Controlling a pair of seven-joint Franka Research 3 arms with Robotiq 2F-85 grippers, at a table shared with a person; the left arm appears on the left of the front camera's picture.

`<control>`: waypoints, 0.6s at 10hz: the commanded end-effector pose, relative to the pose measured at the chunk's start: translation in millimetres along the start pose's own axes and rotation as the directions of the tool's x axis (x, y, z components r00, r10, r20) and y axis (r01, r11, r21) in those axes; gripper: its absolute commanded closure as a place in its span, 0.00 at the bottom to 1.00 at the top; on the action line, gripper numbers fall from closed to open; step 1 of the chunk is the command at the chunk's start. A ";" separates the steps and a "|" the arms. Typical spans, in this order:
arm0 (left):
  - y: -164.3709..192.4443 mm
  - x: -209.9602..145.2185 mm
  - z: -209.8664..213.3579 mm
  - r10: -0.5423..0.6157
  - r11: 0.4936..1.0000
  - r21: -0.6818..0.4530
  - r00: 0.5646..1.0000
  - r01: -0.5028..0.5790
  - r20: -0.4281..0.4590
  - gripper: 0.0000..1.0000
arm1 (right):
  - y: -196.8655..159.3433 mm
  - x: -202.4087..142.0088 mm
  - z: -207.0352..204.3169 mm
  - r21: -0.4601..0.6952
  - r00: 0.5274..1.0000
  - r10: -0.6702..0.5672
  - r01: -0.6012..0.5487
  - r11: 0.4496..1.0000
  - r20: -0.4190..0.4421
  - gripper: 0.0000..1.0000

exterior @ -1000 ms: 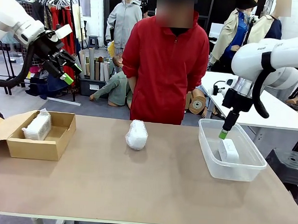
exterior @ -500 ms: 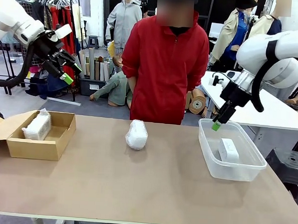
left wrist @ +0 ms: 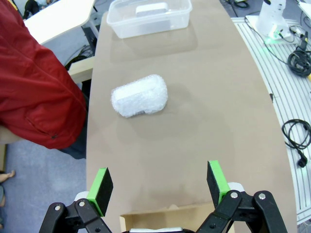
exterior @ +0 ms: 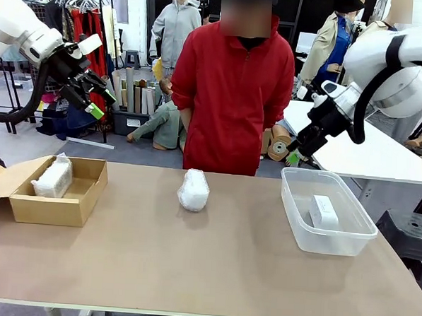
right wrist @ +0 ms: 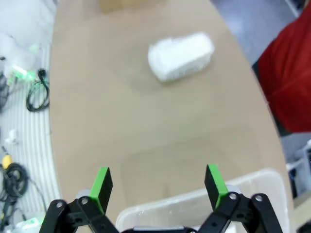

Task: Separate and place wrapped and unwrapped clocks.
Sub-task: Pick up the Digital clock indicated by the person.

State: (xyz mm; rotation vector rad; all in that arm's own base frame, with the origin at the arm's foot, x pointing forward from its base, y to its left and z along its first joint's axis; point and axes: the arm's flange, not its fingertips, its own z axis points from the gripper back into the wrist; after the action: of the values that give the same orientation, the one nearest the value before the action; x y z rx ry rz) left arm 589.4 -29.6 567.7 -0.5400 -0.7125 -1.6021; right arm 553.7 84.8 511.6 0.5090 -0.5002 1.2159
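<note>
While both grippers hang above the table, one clock looks sorted on each side and one is left, as I judge it. The left gripper has its jaws spread wide with nothing between them; below it sits the cardboard box holding the boxed wrapped clock. The right gripper is likewise spread and empty, raised over the rim of the clear tub, where the bare clock lies flat. The loose wrapped clock rests on the tabletop between the two tools, ahead of each pair of fingers.

The next move probably calls for one arm to descend over that lump, straddle it and carry it to the box.

The front view gives both tools' height and the person standing beyond the lump. The left wrist view adds that the lump's long axis runs from finger to finger, so a wrist turn might give a narrower grip. The right wrist view is blurred
</note>
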 end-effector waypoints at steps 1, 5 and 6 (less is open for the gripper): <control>-1.5 0.4 1.1 -0.002 1.000 0.001 1.000 0.002 0.001 0.00 | -10.8 5.8 7.6 -0.022 0.985 0.083 -0.081 0.996 0.152 0.00; -1.5 0.4 1.1 -0.002 1.000 0.001 1.000 0.002 0.001 0.00 | -40.8 18.9 24.6 -0.035 0.932 0.303 -0.302 0.953 0.197 0.00; -1.5 0.4 1.1 -0.002 1.000 0.001 1.000 0.002 0.001 0.00 | -48.0 15.2 23.3 -0.069 0.922 0.330 -0.323 0.944 0.202 0.00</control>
State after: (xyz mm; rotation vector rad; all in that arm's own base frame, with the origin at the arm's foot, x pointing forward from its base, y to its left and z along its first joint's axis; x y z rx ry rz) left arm 589.4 -29.6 567.8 -0.5400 -0.7125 -1.6021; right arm 591.1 78.1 539.3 0.5142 -0.7656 1.4438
